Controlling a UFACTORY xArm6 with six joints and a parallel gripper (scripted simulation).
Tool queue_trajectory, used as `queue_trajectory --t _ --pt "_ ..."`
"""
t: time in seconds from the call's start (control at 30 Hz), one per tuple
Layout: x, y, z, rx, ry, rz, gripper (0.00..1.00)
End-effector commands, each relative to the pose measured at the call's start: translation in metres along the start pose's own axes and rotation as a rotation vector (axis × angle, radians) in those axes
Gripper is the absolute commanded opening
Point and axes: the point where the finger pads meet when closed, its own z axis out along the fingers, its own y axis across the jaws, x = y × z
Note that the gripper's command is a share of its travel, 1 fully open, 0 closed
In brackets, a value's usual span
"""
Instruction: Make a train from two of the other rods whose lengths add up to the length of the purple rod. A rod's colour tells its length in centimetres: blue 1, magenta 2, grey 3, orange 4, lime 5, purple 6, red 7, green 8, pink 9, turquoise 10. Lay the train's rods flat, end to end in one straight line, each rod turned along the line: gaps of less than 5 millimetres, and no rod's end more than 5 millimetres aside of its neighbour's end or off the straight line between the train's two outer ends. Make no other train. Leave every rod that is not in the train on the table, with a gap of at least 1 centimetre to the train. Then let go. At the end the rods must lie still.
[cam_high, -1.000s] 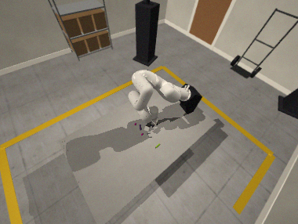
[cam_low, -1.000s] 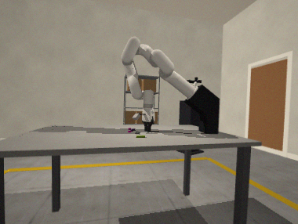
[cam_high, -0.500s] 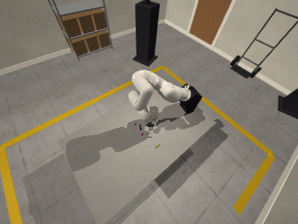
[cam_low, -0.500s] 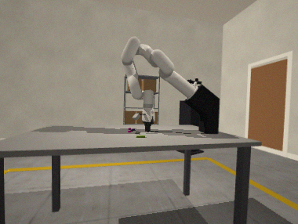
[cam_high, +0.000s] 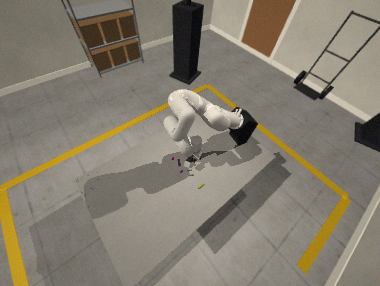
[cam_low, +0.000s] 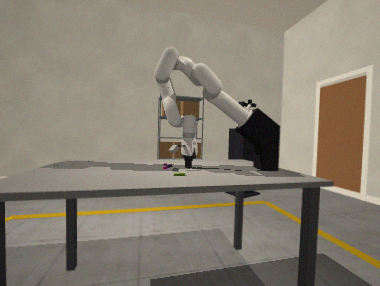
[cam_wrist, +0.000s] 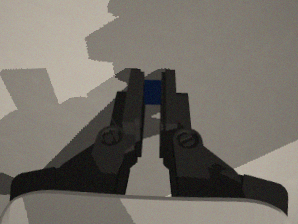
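My gripper (cam_wrist: 152, 88) (cam_high: 191, 160) (cam_low: 188, 162) is down at the table top and shut on a small blue rod (cam_wrist: 153, 91), which sits between the fingertips in the wrist view. In the top view a purple rod (cam_high: 178, 162) lies just left of the gripper. A small magenta rod (cam_high: 181, 171) lies in front of it. A lime rod (cam_high: 201, 187) (cam_low: 179, 174) lies further toward the front, apart from the others. Another small magenta piece (cam_high: 172, 158) shows behind the purple rod.
The grey table (cam_high: 150, 225) (cam_low: 150, 182) carries the rods near the arm's base. The black base box (cam_high: 243, 127) (cam_low: 262, 140) stands at the table's far right. The arm's shadow covers the middle of the table.
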Motion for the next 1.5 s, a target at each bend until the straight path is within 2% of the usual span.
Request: queue_trajectory --t 0.0,0.6,0.73,0.93,1.0,1.13,1.27,1.47 --pt "0.0 0.0 0.0 0.0 0.0 0.0 0.04" --pt "0.0 0.0 -0.004 0.0 0.0 0.0 0.04" --pt "0.0 0.0 -0.023 0.0 0.0 0.0 0.04" --pt "0.0 0.0 -0.068 0.0 0.0 0.0 0.04" --pt "0.0 0.0 -0.068 0.0 0.0 0.0 0.04" --pt "0.0 0.0 -0.091 0.0 0.0 0.0 0.04" --pt "0.0 0.0 -0.1 0.0 0.0 0.0 0.04" --pt "0.0 0.0 -0.1 0.0 0.0 0.0 0.04"
